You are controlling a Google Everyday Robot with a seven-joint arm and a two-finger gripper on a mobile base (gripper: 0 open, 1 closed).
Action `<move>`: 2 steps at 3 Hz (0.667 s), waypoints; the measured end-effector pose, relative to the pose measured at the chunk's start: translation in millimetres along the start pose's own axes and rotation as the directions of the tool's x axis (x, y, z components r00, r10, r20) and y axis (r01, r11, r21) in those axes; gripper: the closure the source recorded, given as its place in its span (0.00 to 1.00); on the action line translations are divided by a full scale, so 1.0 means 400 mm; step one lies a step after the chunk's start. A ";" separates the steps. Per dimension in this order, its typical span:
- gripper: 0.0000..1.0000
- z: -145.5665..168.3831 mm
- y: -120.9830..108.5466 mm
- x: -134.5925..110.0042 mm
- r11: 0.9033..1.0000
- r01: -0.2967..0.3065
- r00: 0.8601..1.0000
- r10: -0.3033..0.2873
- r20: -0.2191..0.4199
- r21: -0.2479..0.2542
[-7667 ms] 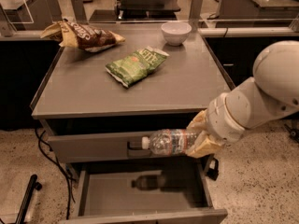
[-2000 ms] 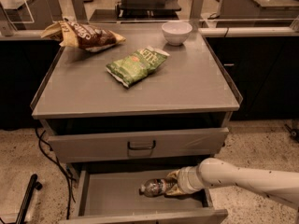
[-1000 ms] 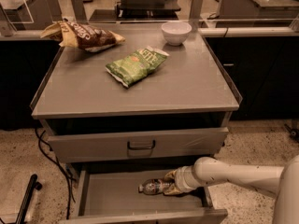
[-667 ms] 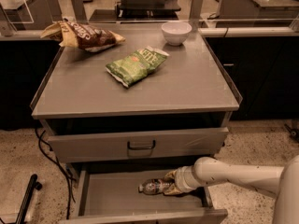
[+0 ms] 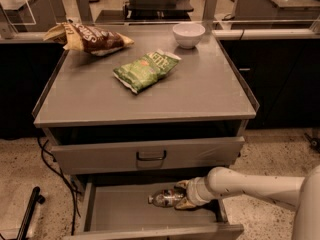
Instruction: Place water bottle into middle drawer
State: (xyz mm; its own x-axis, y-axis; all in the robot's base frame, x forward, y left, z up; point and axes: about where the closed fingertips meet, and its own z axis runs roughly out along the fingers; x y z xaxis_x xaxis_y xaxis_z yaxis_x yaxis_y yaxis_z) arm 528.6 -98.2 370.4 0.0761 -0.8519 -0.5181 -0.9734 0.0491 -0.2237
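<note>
The gripper (image 5: 181,196) has released the ribbed clear water bottle (image 5: 164,198) lying near the smooth grey middle drawer's (image 5: 120,211) back edge.

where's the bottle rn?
Camera view: the bottle lies on its side on the floor of the open middle drawer, right of centre, cap pointing left, with the pincer at its right end.
</note>
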 end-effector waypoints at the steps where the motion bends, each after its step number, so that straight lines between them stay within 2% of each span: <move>1: 0.00 -0.019 -0.006 -0.019 1.000 -0.001 1.000 0.001 0.007 0.013; 2: 0.00 -0.019 -0.006 -0.019 1.000 -0.001 1.000 0.001 0.007 0.013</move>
